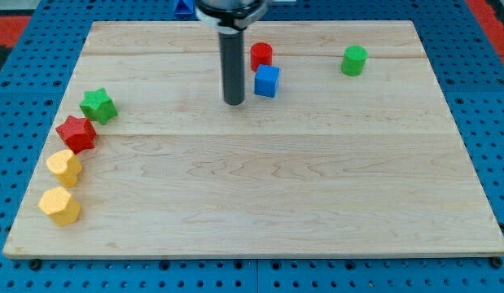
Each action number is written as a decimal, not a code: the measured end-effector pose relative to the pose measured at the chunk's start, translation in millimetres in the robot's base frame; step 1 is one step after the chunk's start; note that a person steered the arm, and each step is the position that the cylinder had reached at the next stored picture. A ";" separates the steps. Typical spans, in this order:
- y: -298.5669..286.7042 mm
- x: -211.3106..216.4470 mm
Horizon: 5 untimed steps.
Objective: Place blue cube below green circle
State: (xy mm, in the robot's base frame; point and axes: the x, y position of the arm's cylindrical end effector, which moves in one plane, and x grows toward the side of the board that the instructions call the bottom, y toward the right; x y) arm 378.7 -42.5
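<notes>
The blue cube [266, 81] sits near the view's top centre of the wooden board [260, 195]. The green circle [354, 60] stands to its right and slightly higher, well apart from it. My tip [234, 102] rests on the board just left of the blue cube, a small gap from it. A red cylinder [261, 55] stands just above the blue cube, almost touching it.
At the view's left edge lie a green star [98, 106], a red star [76, 133], a yellow heart [64, 167] and a yellow hexagon [59, 205], in a line running down. A blue perforated table surrounds the board.
</notes>
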 end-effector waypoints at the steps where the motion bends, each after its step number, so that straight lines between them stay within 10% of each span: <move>1: -22.7 -9.6; 5: 114.6 -50.2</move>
State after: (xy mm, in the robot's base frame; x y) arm 328.5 72.1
